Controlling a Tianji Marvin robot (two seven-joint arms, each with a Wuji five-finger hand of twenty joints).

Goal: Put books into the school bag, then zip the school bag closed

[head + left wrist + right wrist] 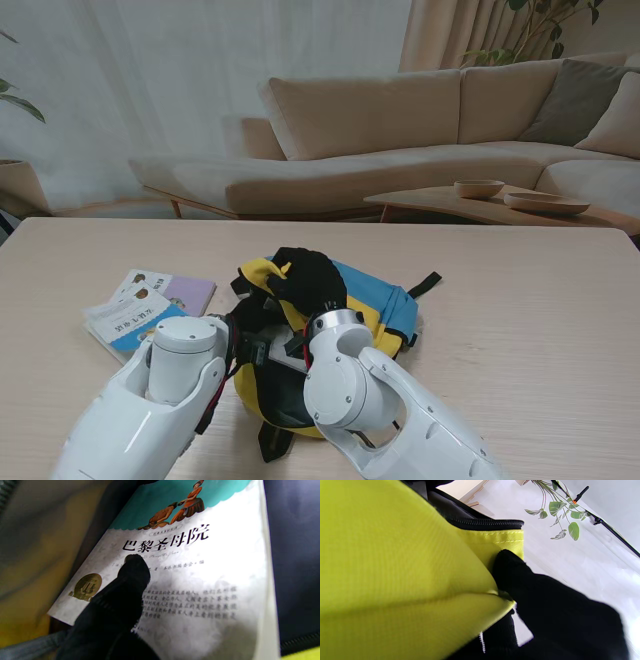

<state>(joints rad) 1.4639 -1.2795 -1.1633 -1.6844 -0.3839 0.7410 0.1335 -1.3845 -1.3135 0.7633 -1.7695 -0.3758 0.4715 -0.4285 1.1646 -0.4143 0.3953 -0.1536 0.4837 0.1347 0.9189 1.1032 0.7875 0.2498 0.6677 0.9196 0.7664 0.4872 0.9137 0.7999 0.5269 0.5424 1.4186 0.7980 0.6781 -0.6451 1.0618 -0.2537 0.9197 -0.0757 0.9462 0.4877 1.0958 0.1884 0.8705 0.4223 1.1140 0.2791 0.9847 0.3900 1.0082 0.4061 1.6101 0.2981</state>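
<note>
A: Start at the left of the table. What lies there?

B: Two books, flat and overlapping, at about nine o'clock from the school bag. One has a lilac cover, the other a blue and white one. They sit just beside the left arm and clear of the bag.

A: And the left hand?

B: From the stand it is hidden behind the left wrist, down in the bag's mouth. In the wrist view the left hand shows one black-gloved finger pressed on the cover of a white book with a teal top band and black Chinese title. That book lies inside the bag, with dark lining on one side and yellow fabric on the other. Whether the other fingers clasp the book, I cannot tell.

A: The bag itself?

B: Yellow and blue with black straps, lying at the table's middle, its mouth open toward me.

A: Then the right hand?

B: The right hand, black-gloved, sits at twelve o'clock over the bag and is closed on the yellow flap, lifting it. The wrist view shows a fingertip pinching that fabric just beside the black zipper.

A: Beyond the table?

B: A beige sofa at twelve o'clock, and a low table with two bowls at two o'clock.
</note>
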